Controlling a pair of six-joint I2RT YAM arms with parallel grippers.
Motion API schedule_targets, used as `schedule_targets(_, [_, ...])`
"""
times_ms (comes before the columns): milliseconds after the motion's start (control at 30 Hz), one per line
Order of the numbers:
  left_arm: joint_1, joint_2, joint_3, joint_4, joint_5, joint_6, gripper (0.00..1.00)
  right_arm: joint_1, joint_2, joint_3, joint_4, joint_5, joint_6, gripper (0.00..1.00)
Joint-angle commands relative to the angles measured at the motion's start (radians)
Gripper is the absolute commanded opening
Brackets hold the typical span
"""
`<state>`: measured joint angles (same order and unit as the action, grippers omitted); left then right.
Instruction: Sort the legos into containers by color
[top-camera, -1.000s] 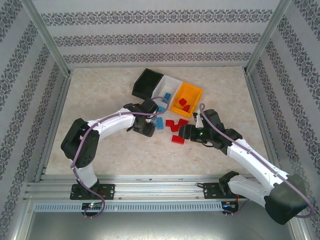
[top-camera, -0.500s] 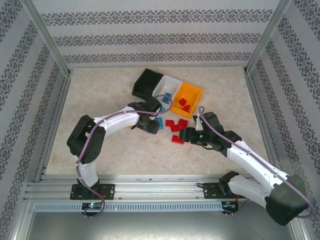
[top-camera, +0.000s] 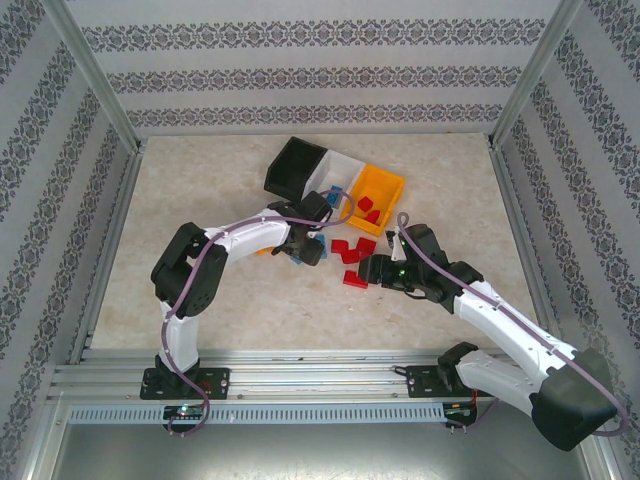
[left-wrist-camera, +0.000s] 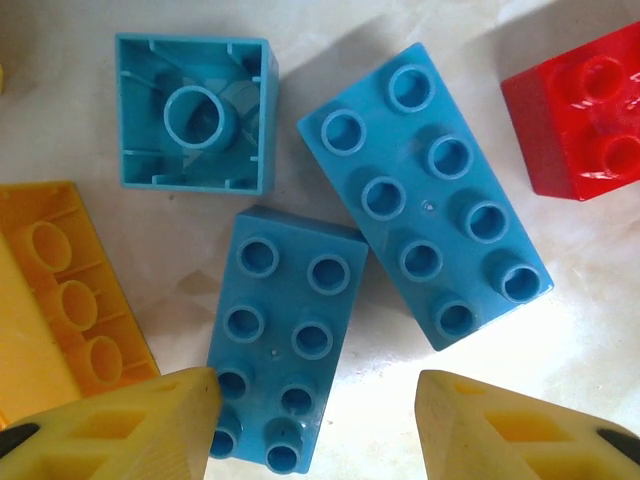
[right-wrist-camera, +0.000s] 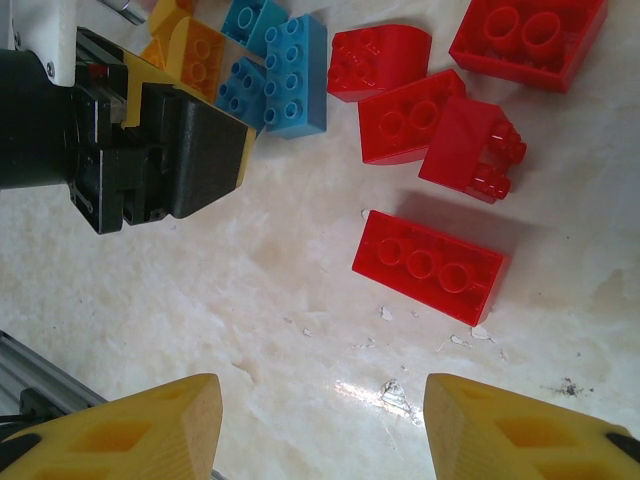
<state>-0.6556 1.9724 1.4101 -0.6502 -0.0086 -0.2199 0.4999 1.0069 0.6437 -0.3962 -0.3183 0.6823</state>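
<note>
The left hand (left-wrist-camera: 315, 425) hangs low over the worktop (top-camera: 200, 190) just in front of the containers. Its yellow fingers (left-wrist-camera: 120, 430) are apart and clamped on nothing. The near end of a light blue brick (left-wrist-camera: 275, 330) lies between them, close against the finger on the left of the wrist view and clear of the other. Around it lie another blue brick (left-wrist-camera: 425, 195), an upturned blue square brick (left-wrist-camera: 195, 110), an orange-yellow brick (left-wrist-camera: 70, 290) and a red brick (left-wrist-camera: 585, 115). The right hand (right-wrist-camera: 320, 425) (fingers likewise spread, bare worktop between them) hovers near a long red brick (right-wrist-camera: 430, 265), with a cluster of red bricks (right-wrist-camera: 410, 115) beyond it. The bins stand joined in a row: the black bin (top-camera: 293, 165), the white bin (top-camera: 345, 168) holding a blue piece (top-camera: 333, 192), and the orange bin (top-camera: 380, 185) holding red pieces (top-camera: 368, 210).
</note>
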Motion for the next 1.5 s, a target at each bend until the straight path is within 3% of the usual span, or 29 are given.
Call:
schedule_targets(0, [-0.007,0.053,-0.011,-0.02,-0.029,0.021,0.56,-0.003,0.007,-0.013,0.01,0.013,-0.003,0.56])
schedule_targets(400, [0.017,0.058,0.016,-0.028,-0.079,0.02,0.59,0.001,0.004,-0.019,0.018,0.01,0.009,0.56])
schedule_targets(500, [0.019,0.067,0.021,-0.031,-0.066,0.024,0.54,0.002,0.007,-0.015,0.017,0.01,0.007,0.56])
schedule_targets(733, [0.019,0.066,0.018,-0.029,-0.024,0.008,0.25,0.002,0.012,-0.011,0.016,0.013,0.005,0.56])
schedule_targets(1033, [0.02,-0.026,0.049,-0.086,-0.037,-0.009,0.18,-0.001,-0.005,-0.021,0.011,0.024,0.003,0.56])
schedule_targets(1267, [0.03,-0.073,0.239,-0.12,-0.027,0.005,0.18,-0.005,0.0,-0.042,0.03,0.023,0.006,0.56])
schedule_targets(1467, [0.034,0.095,0.535,-0.163,-0.058,0.068,0.19,-0.006,0.007,-0.037,0.043,0.019,0.01,0.56])
